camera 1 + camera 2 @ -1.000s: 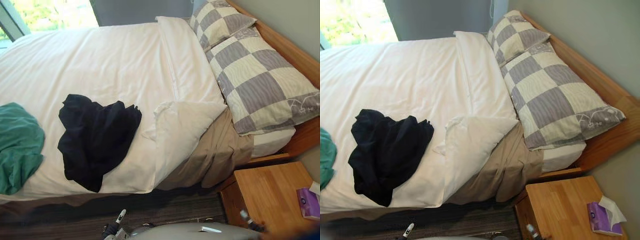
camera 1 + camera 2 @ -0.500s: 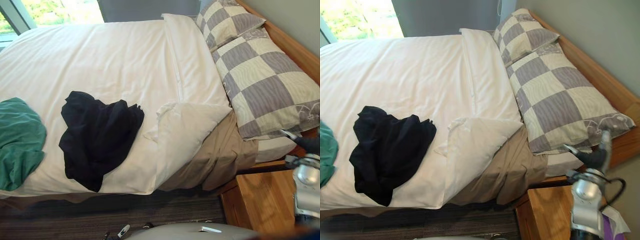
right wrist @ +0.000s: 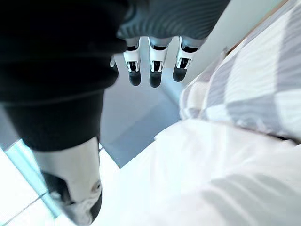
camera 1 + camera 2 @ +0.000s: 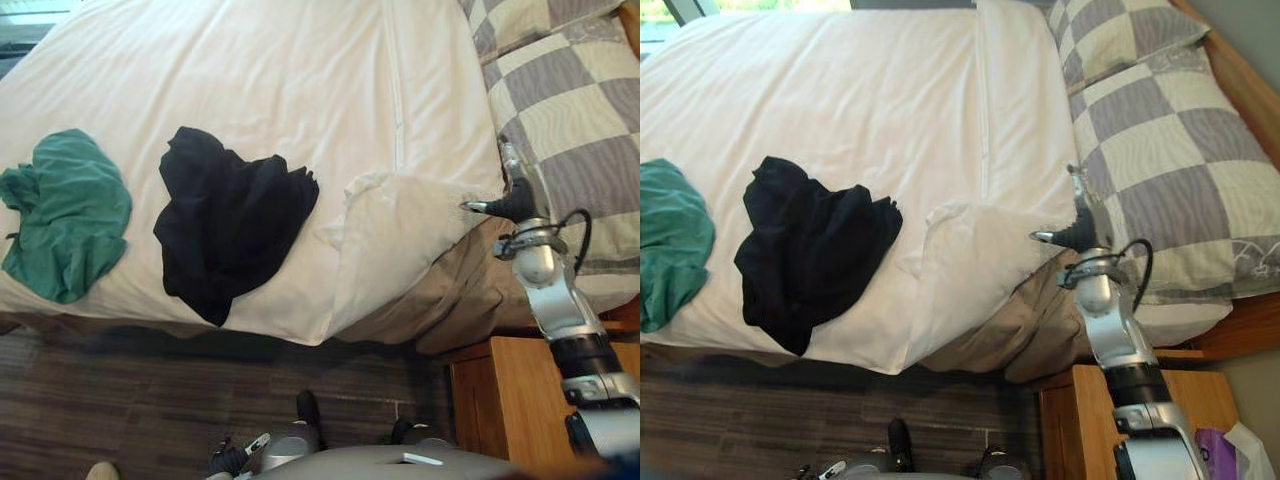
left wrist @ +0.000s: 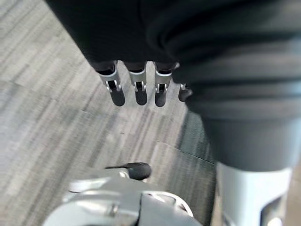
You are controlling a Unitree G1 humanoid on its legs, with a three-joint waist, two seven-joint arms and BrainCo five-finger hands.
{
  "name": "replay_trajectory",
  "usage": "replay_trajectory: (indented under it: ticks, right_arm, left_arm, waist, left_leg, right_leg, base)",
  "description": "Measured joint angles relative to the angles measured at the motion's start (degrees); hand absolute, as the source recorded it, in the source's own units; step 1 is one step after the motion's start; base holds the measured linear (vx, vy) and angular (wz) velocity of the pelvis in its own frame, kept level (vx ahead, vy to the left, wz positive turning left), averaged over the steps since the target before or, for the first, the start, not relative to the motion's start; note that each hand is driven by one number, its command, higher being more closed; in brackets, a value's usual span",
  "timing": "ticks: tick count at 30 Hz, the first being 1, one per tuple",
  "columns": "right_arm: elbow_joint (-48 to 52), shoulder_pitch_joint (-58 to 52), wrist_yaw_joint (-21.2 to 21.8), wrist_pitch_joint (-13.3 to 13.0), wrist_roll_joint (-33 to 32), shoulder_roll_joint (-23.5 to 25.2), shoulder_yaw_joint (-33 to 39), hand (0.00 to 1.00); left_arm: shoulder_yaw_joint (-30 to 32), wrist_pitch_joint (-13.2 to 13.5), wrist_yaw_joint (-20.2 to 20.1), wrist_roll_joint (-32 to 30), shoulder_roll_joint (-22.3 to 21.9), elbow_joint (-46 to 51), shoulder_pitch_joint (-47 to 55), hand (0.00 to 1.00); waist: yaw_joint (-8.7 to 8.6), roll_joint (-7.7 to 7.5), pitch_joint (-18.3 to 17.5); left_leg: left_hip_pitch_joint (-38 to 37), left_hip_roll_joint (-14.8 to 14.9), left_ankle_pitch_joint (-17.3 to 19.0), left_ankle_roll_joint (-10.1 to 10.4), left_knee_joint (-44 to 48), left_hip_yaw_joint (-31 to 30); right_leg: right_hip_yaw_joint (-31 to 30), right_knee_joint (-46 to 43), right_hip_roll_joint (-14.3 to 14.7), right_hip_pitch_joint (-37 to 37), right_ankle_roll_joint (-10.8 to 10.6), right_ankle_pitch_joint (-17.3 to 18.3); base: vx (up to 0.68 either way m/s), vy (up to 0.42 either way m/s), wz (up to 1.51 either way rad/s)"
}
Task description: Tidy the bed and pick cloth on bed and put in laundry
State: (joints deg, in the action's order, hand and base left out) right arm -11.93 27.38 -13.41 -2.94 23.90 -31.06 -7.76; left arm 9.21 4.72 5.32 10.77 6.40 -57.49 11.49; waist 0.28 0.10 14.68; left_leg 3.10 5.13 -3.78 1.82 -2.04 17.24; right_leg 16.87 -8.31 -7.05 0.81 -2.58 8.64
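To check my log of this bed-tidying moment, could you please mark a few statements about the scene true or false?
1. The black cloth lies on the white duvet. True.
2. The right hand holds the green cloth. False: it is open and empty, by the duvet's turned-back corner.
3. The green cloth lies to the black cloth's left. True.
4. The pillows are plain white. False: they are checked grey and cream.
5. The left hand hangs open above the floor. True.
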Motion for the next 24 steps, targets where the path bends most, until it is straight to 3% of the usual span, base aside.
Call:
replay_trajectory:
  ticks: [2, 6, 17, 20, 21, 24]
  right_arm:
    - [-1.99, 4.67, 0.36, 0.02, 0.01, -2.18, -1.98, 0.00]
    - [-4.21, 9.57, 0.79, -0.03, 0.00, -4.00, -4.60, 0.00]
    - [-12.24, 22.50, 1.47, -0.03, -0.01, -8.66, -9.03, 0.00]
    - [-15.53, 25.76, 1.41, -0.17, -0.03, -12.33, -11.01, 0.00]
    - [-17.61, 27.10, 1.37, -0.38, -0.06, -13.09, -10.98, 1.00]
    - [-21.38, 28.87, 1.34, -0.55, -0.08, -14.23, -10.99, 1.00]
  left_arm:
    - [-0.02, 0.16, 0.00, 1.18, 0.68, 0.01, -1.91, 0.00]
    - [0.02, 0.80, 0.03, 2.44, 1.89, 0.01, -3.08, 0.00]
    - [-0.08, 2.66, 0.02, 6.15, 4.53, 2.44, -6.27, 0.00]
    - [-0.47, 3.54, 0.02, 7.06, 4.81, 2.78, -8.57, 0.00]
    - [-2.08, 3.77, -0.01, 8.26, 5.51, 2.78, -9.44, 0.00]
    - [-4.61, 4.50, -0.04, 9.28, 5.75, 3.06, -10.75, 0.00]
  waist:
    - [0.37, 0.20, 2.87]
    - [0.68, 0.76, 4.98]
    - [1.17, 2.50, 10.25]
    - [1.66, 3.95, 11.27]
    - [2.10, 4.32, 11.48]
    - [2.65, 5.35, 12.17]
  left_leg:
    - [3.27, 0.78, 1.16, -0.63, 4.02, -0.75]
    - [7.47, 0.95, 1.44, -1.13, 6.56, -1.64]
    - [14.50, 0.25, -0.77, -2.80, 7.13, -2.56]
    - [16.51, -0.42, -1.21, -3.03, 7.12, -3.46]
    - [17.61, -0.64, -1.63, -3.07, 7.05, -3.61]
    - [18.49, -1.18, -2.67, -3.25, 6.02, -3.74]
  right_leg:
    - [-0.08, -1.43, 0.01, -1.80, 0.00, 0.00]
    - [-0.17, -3.75, -0.31, -5.51, 0.01, 0.01]
    - [-0.18, -8.53, -1.59, -13.89, 0.15, 0.07]
    - [-0.20, -10.56, -2.31, -16.34, 0.19, 0.86]
    - [-0.20, -11.63, -2.67, -17.88, 0.20, 1.20]
    - [-0.23, -13.23, -3.30, -19.78, 0.44, 1.66]
  base:
    - [-0.18, 0.032, 0.12]
    - [-0.10, 0.056, 0.10]
    - [-0.01, 0.028, 0.06]
    - [0.03, 0.016, 0.17]
    - [0.02, 0.014, 0.16]
    - [0.03, -0.003, 0.11]
